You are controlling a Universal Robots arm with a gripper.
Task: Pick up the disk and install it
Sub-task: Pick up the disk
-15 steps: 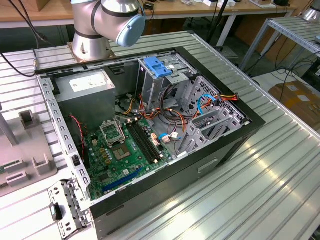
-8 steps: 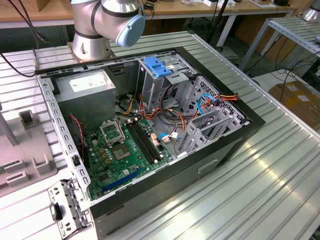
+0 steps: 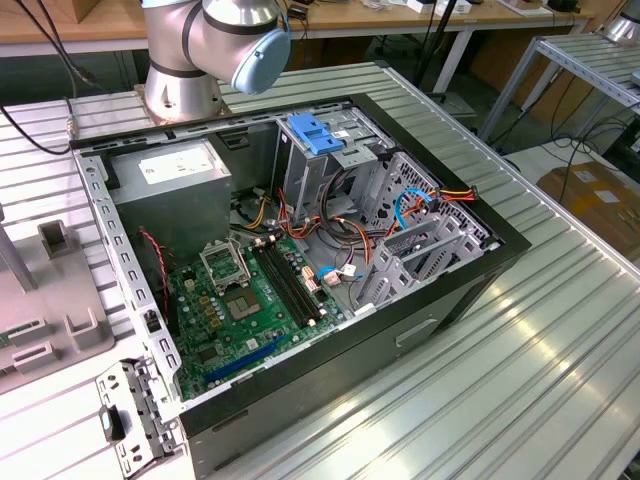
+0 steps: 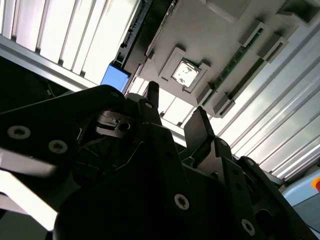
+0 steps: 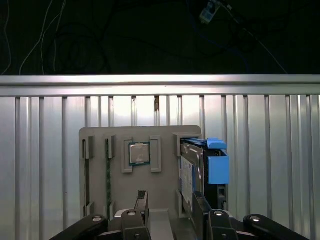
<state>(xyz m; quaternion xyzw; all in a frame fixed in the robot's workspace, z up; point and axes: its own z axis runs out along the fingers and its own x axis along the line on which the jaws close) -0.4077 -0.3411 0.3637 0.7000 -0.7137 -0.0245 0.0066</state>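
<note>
Now, tool (image 5: 170, 210): released, the two fingers (image 5: 142, 200) spread apart with nothing between them; the grey holder shows through the gap in both wrist views.
Tool position: hanging over the near end of the holder (image 5: 100, 190); one finger sits in front of the disk's near end, contact cannot be told.
Tool, second wrist view: (image 4: 176, 107), both dark fingertips point at the holder (image 4: 215, 35).
Disk: (image 5: 195, 160) standing on its edge in a slot at one side of the holder, black body with blue rails and a blue tab (image 5: 218, 169) on its outer side; not gripped.
Disk, second wrist view: a blue corner (image 4: 115, 78) shows just past the tool body.
Chip: (image 5: 139, 153) lies flat in a pocket of the holder, just beside the disk's slot; also at (image 4: 184, 73).
Surface: (image 5: 50, 150) ribbed metal, carries the holder.
Computer case: (image 3: 470, 280) lies open on the ribbed metal in the exterior view, green board (image 3: 235, 310) inside.
Grey box: (image 3: 170, 195) in the case corner toward the exterior view's left.
Blue clip: (image 3: 315, 133) on top of the metal cage at the case's far side.
Arm: (image 3: 215, 40) base stands behind the case.
</note>
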